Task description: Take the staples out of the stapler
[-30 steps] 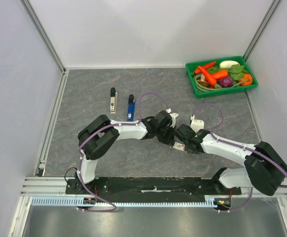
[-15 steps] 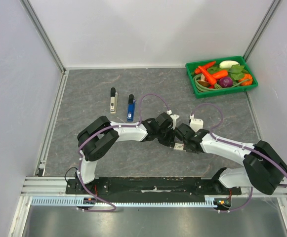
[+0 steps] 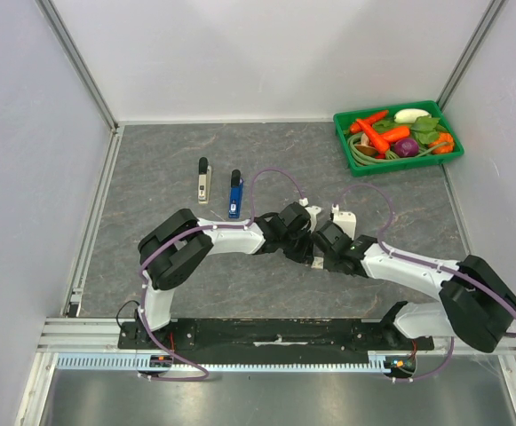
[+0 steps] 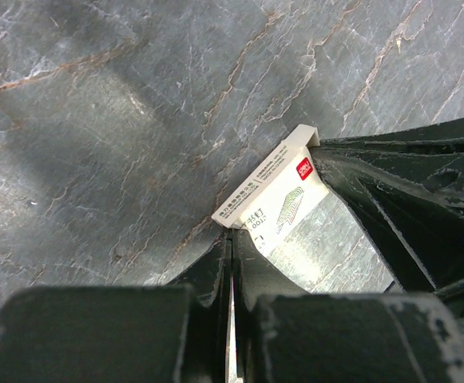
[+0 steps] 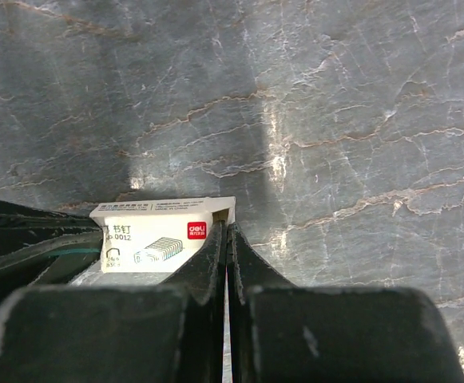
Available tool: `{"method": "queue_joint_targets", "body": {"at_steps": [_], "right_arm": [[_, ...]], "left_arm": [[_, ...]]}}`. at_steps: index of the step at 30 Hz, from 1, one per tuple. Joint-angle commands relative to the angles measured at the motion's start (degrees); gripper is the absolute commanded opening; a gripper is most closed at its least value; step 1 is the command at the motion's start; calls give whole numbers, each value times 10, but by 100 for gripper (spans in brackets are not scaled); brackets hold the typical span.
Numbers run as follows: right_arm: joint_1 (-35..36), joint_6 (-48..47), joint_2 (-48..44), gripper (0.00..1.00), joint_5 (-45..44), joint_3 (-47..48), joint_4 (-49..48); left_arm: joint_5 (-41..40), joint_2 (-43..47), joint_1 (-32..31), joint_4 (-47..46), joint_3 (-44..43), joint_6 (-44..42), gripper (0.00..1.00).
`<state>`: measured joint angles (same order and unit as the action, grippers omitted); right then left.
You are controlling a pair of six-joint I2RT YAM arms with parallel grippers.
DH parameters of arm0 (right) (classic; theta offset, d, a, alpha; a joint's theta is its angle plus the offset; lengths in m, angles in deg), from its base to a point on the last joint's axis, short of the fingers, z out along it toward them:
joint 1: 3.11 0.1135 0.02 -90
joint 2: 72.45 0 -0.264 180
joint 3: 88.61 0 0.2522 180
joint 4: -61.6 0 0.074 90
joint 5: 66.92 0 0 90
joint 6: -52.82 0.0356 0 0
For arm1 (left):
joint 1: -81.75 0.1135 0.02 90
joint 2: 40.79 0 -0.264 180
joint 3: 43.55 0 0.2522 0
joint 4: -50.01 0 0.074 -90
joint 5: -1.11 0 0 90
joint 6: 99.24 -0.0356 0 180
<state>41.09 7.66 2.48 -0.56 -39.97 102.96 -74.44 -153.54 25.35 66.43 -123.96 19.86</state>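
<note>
Two staplers lie at the back left of the table, a white and black stapler [image 3: 203, 180] and a blue stapler [image 3: 234, 193], both far from the grippers. The staples themselves are out of view. A small white staple box [image 4: 275, 195] lies on the table mid-way between the arms. My left gripper [image 4: 232, 235] is shut, its tips against the box's near corner. At the box's [image 5: 156, 235] open end, the tips of my shut right gripper [image 5: 228, 227] touch it. Seen from above, the grippers [image 3: 313, 253] stand on either side of the box, and part of it shows between them.
A green tray [image 3: 453, 158] of toy vegetables stands at the back right. Grey walls close in the stone-patterned table [image 3: 151, 240] on three sides. The right gripper's dark fingers [image 4: 407, 199] fill the right of the left wrist view.
The right wrist has shifted slightly left and toward the back. The left arm has barely moved, and both grippers stay shut at the box.
</note>
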Motion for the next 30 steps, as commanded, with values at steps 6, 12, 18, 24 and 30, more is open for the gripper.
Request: {"method": "queue_joint_targets", "body": {"at_steps": [6,12,18,24,30], "right_arm": [[11,-10,-28,19,63,-13,-61],[11,-6,-79,27,15,6,3],[11,6,-109,28,-27,20,62],[11,21,-89,28,-60,16,91],[11,32,-81,28,-69,11,101]], "left_arm": [[-19,-5,-12,26,21,3,2],[-21,-6,-12,24,26,3,2],[-21,-9,-12,23,21,3,2],[-18,-11,-12,24,18,4,2],[-20,-10,-12,24,20,4,2]]}}
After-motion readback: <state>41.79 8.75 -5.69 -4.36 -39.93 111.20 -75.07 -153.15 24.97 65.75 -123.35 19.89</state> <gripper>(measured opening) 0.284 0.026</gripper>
